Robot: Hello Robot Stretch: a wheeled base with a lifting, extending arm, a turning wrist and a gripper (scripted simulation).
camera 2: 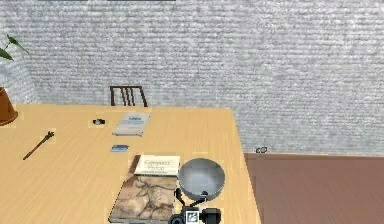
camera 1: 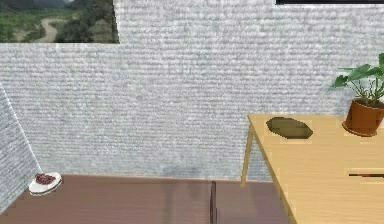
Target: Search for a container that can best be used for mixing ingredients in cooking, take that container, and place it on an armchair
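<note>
One table [camera 2: 60, 175] is seen in the arm side view. Noted on it, left to right: one potted plant [camera 2: 4, 104], one stick [camera 2: 38, 146], two books [camera 2: 131, 124], print too small to be read, one grey bowl [camera 2: 200, 176]. Gripper [camera 2: 188, 204] is seen at the bottom edge, by the bowl; its grip and whether anything is held cannot be told.

Tabletop [camera 2: 60, 170] pale yellow wood. Bowl [camera 2: 200, 178] grey, blue-grey sheen inside. Wall [camera 1: 180, 90] white-grey with a fine speckled weave. Floor [camera 1: 130, 200] reddish brown. Plant [camera 1: 362, 85] green, pot [camera 1: 364, 118] terracotta. Book [camera 2: 145, 198] mottled tan-brown cover.
</note>
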